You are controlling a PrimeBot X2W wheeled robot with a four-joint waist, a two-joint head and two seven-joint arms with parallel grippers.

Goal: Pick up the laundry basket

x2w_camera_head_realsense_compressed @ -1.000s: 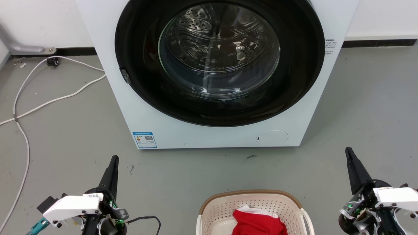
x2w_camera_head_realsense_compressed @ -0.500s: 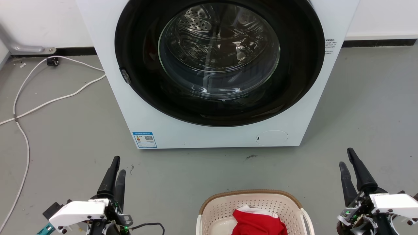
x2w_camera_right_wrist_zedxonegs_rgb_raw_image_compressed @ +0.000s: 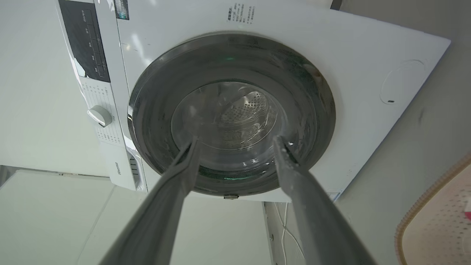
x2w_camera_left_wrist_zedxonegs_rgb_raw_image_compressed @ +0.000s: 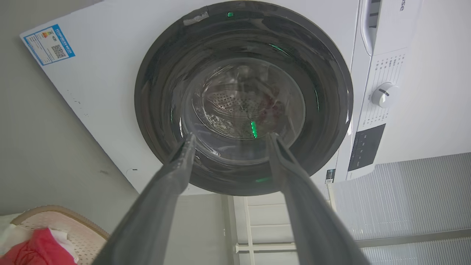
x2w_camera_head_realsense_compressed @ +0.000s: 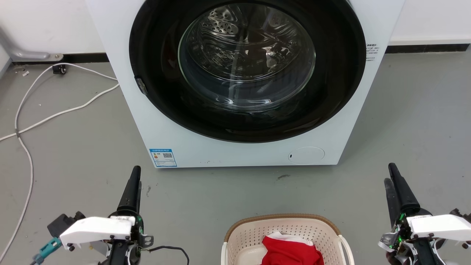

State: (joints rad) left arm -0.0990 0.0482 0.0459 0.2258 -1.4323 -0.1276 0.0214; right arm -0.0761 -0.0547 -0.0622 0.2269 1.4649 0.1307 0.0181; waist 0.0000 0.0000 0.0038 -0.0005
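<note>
**Jaws apart, nothing gripped**

Left gripper [x2w_camera_left_wrist_zedxonegs_rgb_raw_image_compressed: 230, 137] and right gripper [x2w_camera_right_wrist_zedxonegs_rgb_raw_image_compressed: 235, 139], both spread and empty, have edged slightly inward in the last second, flanking the laundry basket [x2w_camera_head_realsense_compressed: 283, 217] on the floor [x2w_camera_head_realsense_compressed: 206, 195] before the washing machine [x2w_camera_head_realsense_compressed: 239, 156]. Reaching its handles [x2w_camera_head_realsense_compressed: 346, 246] looks barely begun.

Holds the left gripper [x2w_camera_head_realsense_compressed: 135, 173] low at the near left, fingers pointing toward the far side, rolled edge-on so that one finger lies almost over the other. Holds the right gripper [x2w_camera_head_realsense_compressed: 389, 173] at the near right in a matching pose, both fingers just distinguishable. Carries a white wrist housing [x2w_camera_head_realsense_compressed: 96, 227] behind each. Shows jaws parted, with a wide gap between the fingers, at the left gripper [x2w_camera_left_wrist_zedxonegs_rgb_raw_image_compressed: 231, 136] in the left wrist view and the right gripper [x2w_camera_right_wrist_zedxonegs_rgb_raw_image_compressed: 236, 139] in the right wrist view.
</note>
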